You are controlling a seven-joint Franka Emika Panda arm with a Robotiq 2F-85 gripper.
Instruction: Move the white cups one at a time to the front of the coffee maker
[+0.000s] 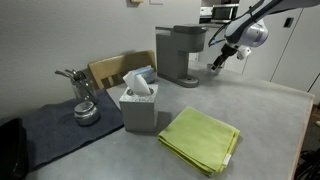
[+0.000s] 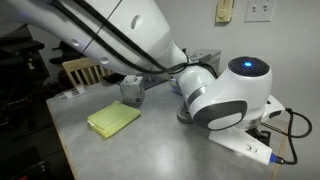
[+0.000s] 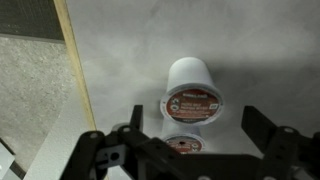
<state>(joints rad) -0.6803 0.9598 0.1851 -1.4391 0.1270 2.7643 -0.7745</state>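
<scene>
In the wrist view, two white cups with dark reddish tops lie on the grey table. One cup (image 3: 190, 95) lies on its side just ahead of my gripper. Another cup (image 3: 183, 142) sits lower, between the two fingers. My gripper (image 3: 190, 135) is open, with its fingers on either side of the cups and not touching them. In an exterior view my gripper (image 1: 219, 58) hangs just beside the grey coffee maker (image 1: 178, 52), low over the table. In the other exterior view my arm hides the gripper and the cups, and only part of the coffee maker (image 2: 205, 58) shows.
A grey tissue box (image 1: 138, 103) and a green cloth (image 1: 200, 138) lie on the table (image 1: 270, 120). A metal pot (image 1: 84, 106) stands on a dark mat. A wooden chair (image 1: 108, 70) is behind. A table edge (image 3: 75, 70) runs down the wrist view.
</scene>
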